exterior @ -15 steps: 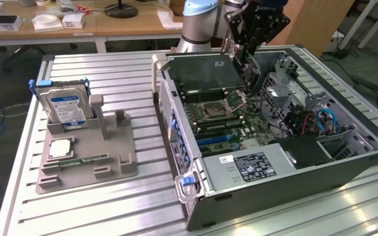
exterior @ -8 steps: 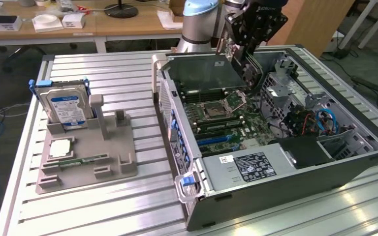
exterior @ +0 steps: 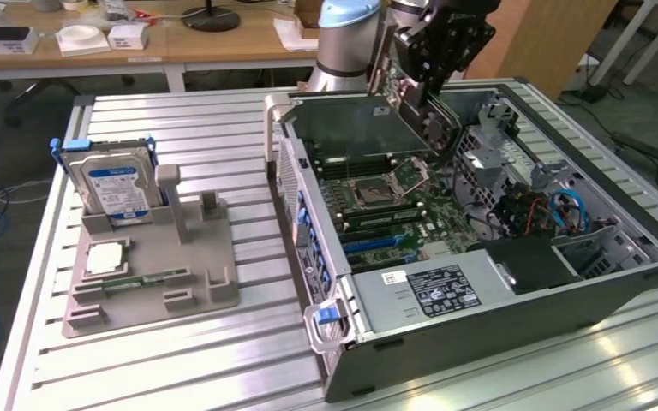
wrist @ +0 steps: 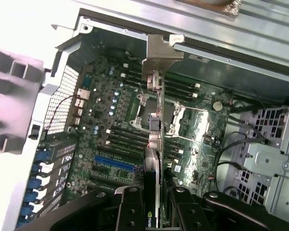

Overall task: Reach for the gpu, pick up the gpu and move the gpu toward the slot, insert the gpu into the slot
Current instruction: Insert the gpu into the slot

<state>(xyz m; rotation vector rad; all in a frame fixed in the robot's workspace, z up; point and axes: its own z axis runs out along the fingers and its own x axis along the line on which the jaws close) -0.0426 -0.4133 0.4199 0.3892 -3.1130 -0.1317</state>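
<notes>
Gripper (wrist: pixel 156 206) fingers (wrist: pixel 130 211) sit closest to my wrist camera, drawn partway together and pinching the gpu (wrist: pixel 157 120) edge-on, with its silvery bracket (wrist: pixel 161 50) at the end away from the grip. I see the card hanging in the air over the far part of the open computer case (exterior: pixel 512 334), above the motherboard (wrist: pixel 111 134) and apart from the blue slot (wrist: pixel 114 163). On the exterior view's left, a hard drive (exterior: pixel 110 184) stands in a grey fixture (exterior: pixel 198 253).
</notes>
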